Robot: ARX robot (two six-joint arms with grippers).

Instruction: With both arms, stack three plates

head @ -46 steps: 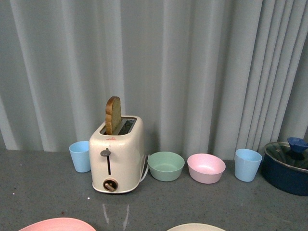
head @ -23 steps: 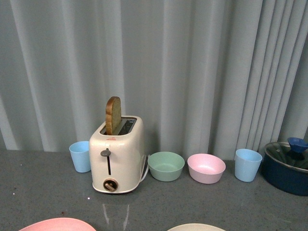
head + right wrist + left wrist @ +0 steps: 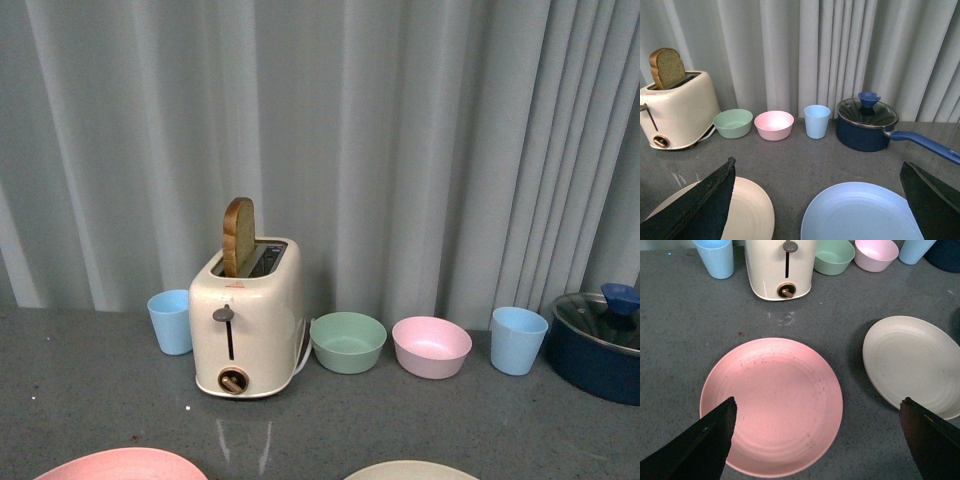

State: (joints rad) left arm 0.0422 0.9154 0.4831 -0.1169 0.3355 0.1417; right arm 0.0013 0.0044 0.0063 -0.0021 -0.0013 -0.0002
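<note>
The pink plate (image 3: 772, 402) lies flat on the grey table, and my left gripper (image 3: 817, 407) hovers open and empty above its near half. The cream plate (image 3: 912, 362) lies to its right, apart from it. In the right wrist view the cream plate (image 3: 747, 212) and the light blue plate (image 3: 860, 212) lie side by side with a gap between them. My right gripper (image 3: 817, 167) is open and empty above that gap and the blue plate. The front view shows only the far rims of the pink plate (image 3: 125, 462) and cream plate (image 3: 410, 470).
Along the curtain stand a blue cup (image 3: 171, 321), a cream toaster (image 3: 245, 325) with a bread slice (image 3: 238, 235), a green bowl (image 3: 347, 342), a pink bowl (image 3: 431, 346), another blue cup (image 3: 518, 340) and a dark blue lidded pot (image 3: 866, 125) with a long handle (image 3: 927, 145).
The front view has shifted slightly: toaster, bowls and cups sit a little further right and the pink plate's rim shows a little more. No object has moved.
</note>
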